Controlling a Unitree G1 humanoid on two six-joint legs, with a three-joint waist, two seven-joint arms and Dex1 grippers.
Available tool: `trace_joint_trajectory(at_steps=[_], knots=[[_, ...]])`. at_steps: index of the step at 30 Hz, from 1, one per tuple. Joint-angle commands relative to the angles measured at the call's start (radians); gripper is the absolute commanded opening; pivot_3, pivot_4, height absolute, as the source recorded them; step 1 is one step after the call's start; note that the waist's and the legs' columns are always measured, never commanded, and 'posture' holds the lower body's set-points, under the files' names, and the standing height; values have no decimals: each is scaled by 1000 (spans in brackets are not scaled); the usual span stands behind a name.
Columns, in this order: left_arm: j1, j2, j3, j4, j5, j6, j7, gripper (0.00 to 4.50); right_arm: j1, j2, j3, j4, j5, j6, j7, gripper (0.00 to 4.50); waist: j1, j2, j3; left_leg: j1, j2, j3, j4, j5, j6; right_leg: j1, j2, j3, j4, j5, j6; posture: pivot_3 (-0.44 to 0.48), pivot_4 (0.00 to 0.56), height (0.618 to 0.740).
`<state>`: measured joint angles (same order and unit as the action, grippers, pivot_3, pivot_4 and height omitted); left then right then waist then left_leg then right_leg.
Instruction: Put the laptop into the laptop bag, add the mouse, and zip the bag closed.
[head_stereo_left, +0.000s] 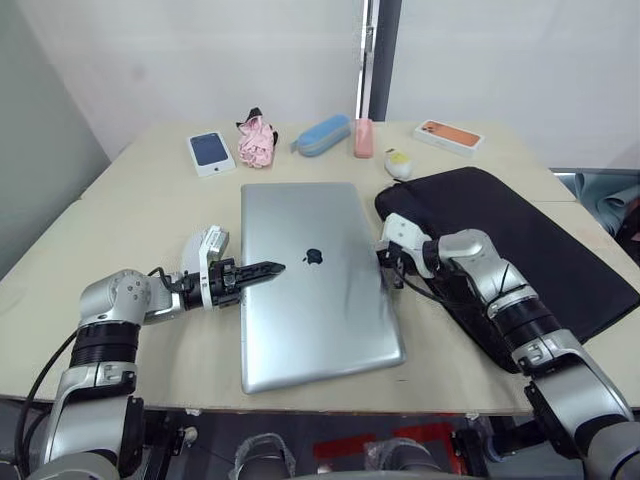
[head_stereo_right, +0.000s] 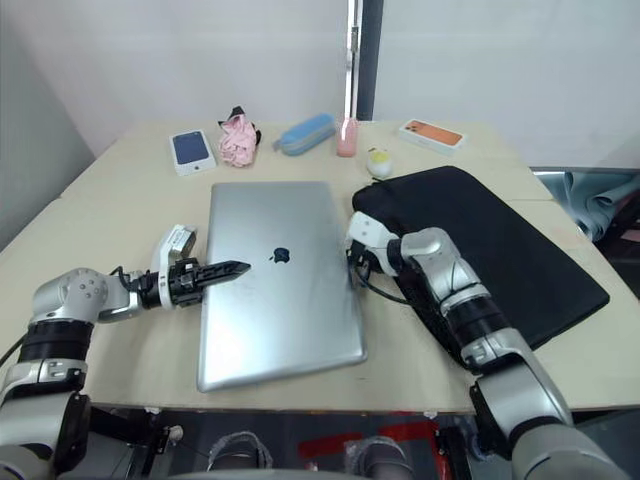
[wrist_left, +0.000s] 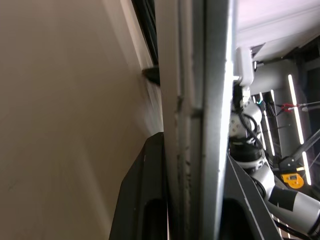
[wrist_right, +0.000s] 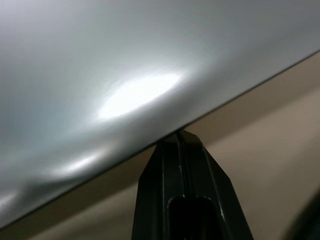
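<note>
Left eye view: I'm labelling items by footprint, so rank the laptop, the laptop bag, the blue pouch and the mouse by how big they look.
1. laptop bag, partly hidden by the right arm
2. laptop, close behind
3. blue pouch
4. mouse

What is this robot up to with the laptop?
The robot is gripping the closed laptop from both sides. Its left tool is clamped on the left edge, and its right tool meets the right edge. The laptop bag lies flat beside it. The mouse waits behind.
</note>
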<state>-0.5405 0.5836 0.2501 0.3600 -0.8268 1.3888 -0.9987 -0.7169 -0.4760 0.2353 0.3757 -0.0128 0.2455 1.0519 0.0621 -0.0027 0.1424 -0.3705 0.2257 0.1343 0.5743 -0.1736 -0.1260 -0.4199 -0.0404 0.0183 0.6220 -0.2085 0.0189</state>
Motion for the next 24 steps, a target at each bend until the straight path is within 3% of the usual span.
trace_joint_trajectory(at_steps=[1,5,11,16,18,24], knots=[[-20,42,5,-50,-18,31,9,302,-39,-31,-90,-139,101,36,33,0,-2,0,0,0,1,0,0,4,4,0,1,0,0,0,0,0,150,740],[-18,59,26,-59,-38,58,18,302,-22,-90,-173,-291,198,139,44,0,-3,0,1,-1,5,-1,-5,4,1,0,5,-3,-5,4,7,0,150,740],[3,130,83,-144,-113,163,25,302,176,-286,-401,-550,306,330,-8,0,20,0,1,-5,6,-5,-9,4,-1,0,6,-7,-11,4,7,0,150,740],[26,220,133,-169,-186,226,38,302,385,-398,-726,-803,473,629,-71,1465,33,1,3,-4,6,-5,-9,1,-6,0,5,-7,-11,3,7,0,150,740],[18,250,142,-132,-239,226,46,302,464,-410,-812,-887,516,706,-96,2232,32,1,3,-3,6,-4,-8,1,-7,1,5,-6,-10,-1,-1,0,150,740],[24,300,116,-106,-323,226,77,302,578,-403,-903,-1031,633,815,-167,4186,30,1,3,2,5,-1,-7,1,-8,2,5,-2,-6,-2,-2,0,150,740]])
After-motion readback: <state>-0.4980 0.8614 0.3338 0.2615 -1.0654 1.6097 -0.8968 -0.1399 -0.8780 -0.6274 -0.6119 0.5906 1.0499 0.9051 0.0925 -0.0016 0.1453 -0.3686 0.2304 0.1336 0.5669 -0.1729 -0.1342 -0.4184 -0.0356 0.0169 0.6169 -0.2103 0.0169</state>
